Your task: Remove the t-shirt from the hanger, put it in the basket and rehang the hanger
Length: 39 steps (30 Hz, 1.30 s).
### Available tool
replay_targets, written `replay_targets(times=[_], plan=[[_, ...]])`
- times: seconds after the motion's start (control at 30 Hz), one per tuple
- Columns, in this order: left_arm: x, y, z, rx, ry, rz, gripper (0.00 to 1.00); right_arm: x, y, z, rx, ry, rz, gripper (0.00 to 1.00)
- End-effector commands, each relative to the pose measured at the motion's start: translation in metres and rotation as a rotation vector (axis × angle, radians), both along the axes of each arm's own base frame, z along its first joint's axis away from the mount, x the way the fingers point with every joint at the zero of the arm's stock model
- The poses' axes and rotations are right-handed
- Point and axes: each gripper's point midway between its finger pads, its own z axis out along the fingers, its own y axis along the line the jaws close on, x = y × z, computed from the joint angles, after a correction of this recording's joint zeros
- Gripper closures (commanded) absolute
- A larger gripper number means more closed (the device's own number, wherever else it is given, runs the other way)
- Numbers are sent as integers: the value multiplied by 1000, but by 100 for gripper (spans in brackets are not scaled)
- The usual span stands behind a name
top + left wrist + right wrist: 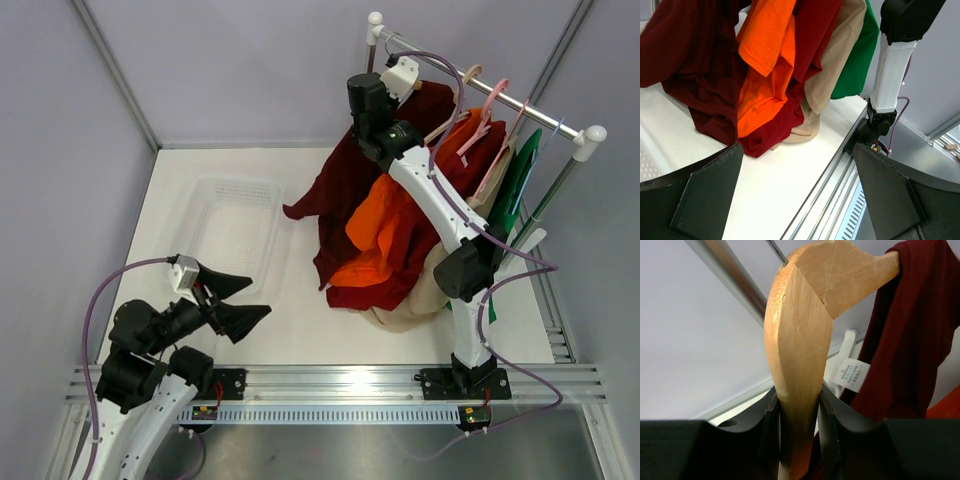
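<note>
White table (300,330), clothes rail (545,116) behind: we log our right gripper (799,412) clamped on the wooden hanger (800,340) — maroon t-shirt (905,340) not yet off — left gripper (240,300) wide open, empty.

White bench (300,320): one clear plastic basket (236,184) at left rear, apart from the hanging clothes. Metal garment rail (540,113) at right rear, white caps on both ends. On the rail: orange shirt (385,230), its hem reaching the bench; beige garment (415,310) bunched on the bench beneath it; green garment (518,180) nearest the right end. Pink hanger (485,115) noted above the orange shirt. Aluminium track (340,380) along the near edge.
</note>
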Motion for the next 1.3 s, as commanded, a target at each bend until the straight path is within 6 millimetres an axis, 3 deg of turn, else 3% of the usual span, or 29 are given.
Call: replay_targets(times=[0.0, 0.03, 0.3, 0.7, 0.77, 0.8, 0.9, 1.27], plan=[[3, -3, 1, -6, 12, -11, 1, -12, -8, 72, 143, -184, 2, 72], [4, -4, -1, -1, 20, -14, 1, -13, -8, 77, 158, -197, 4, 80], [11, -4, 10, 7, 21, 3, 1, -24, -12, 106, 236, -271, 6, 100], [20, -7, 16, 25, 43, 9, 1, -44, -12, 136, 232, -417, 23, 100], [21, -7, 17, 26, 42, 14, 1, -45, -11, 132, 257, -428, 32, 100], [22, -7, 17, 27, 43, 14, 1, -51, -11, 137, 274, -440, 47, 100], [22, -8, 17, 30, 46, 6, 1, -57, -4, 127, 298, -451, 93, 100], [24, -9, 11, 35, 68, 9, 1, -92, 8, 152, 311, -589, 254, 100]])
